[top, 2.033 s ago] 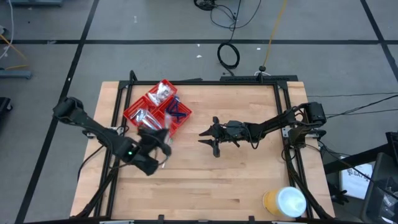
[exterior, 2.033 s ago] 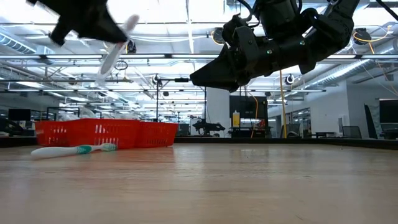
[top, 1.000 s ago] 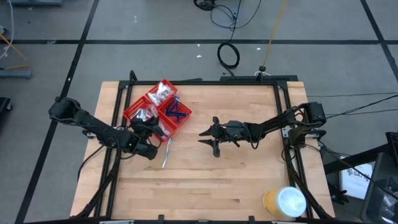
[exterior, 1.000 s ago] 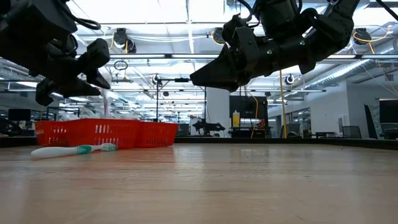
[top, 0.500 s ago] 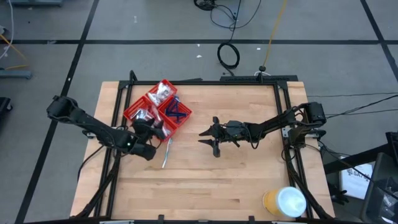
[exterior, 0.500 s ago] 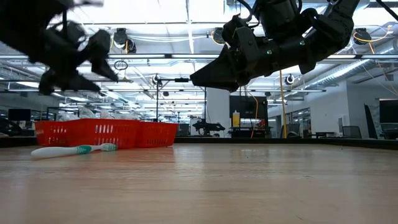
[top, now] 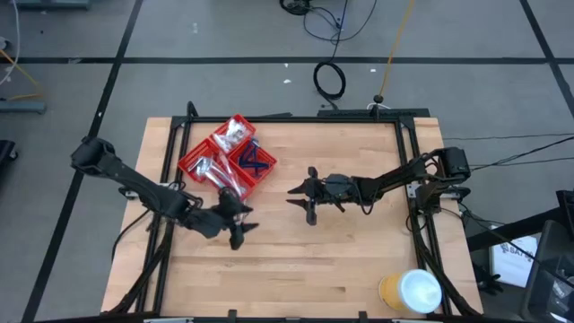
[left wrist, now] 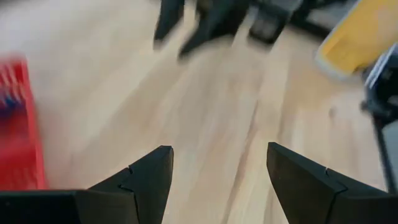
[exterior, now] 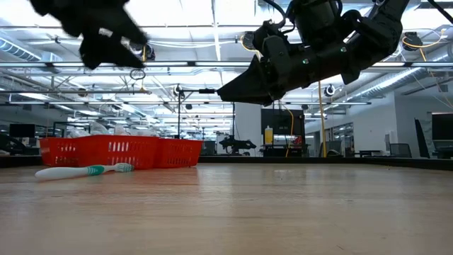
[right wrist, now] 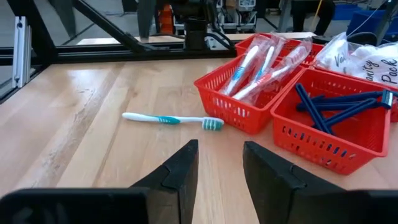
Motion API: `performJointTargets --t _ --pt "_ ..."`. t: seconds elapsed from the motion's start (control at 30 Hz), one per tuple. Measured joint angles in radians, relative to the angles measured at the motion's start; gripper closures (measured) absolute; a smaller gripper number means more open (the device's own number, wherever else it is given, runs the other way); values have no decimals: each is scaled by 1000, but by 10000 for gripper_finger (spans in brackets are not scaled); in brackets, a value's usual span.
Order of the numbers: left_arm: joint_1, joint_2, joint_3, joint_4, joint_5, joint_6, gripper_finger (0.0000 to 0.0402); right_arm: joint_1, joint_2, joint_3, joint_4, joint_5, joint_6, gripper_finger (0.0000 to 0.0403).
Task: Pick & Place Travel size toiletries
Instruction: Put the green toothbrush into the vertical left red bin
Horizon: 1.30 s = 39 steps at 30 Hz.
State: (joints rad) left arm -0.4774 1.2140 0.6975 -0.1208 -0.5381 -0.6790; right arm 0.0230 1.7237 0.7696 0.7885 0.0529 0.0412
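A loose toothbrush [right wrist: 169, 119] lies flat on the surface [top: 341, 260] just beside the red tray [right wrist: 249, 112], its head by the tray and its handle pointing away from it. The left pincer [left wrist: 214, 180], spread and empty, hangs above that spot and is nearer. The right pincer [right wrist: 217, 165], partly parted and empty, waits mid-surface. In the high view the left arm hides the toothbrush.
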Motion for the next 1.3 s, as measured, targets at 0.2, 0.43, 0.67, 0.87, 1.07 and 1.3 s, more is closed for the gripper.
performJointTargets --t 0.2,0.43,0.67,0.87,1.07,1.3 --pt "13 96 0 -186 92 -277 146 0 0 0 -5 -1 2 287" --pt "71 200 0 -309 246 -516 147 0 0 0 -3 0 3 287" --pt "122 322 3 -322 379 -570 147 0 0 0 -2 -1 3 287" --pt "151 346 5 -323 407 -612 147 0 0 0 -1 -1 3 287" --pt "156 347 3 -363 429 -653 205 0 0 0 -3 -1 3 287" --pt "157 348 1 -393 425 -665 350 0 0 0 -2 -1 3 287"
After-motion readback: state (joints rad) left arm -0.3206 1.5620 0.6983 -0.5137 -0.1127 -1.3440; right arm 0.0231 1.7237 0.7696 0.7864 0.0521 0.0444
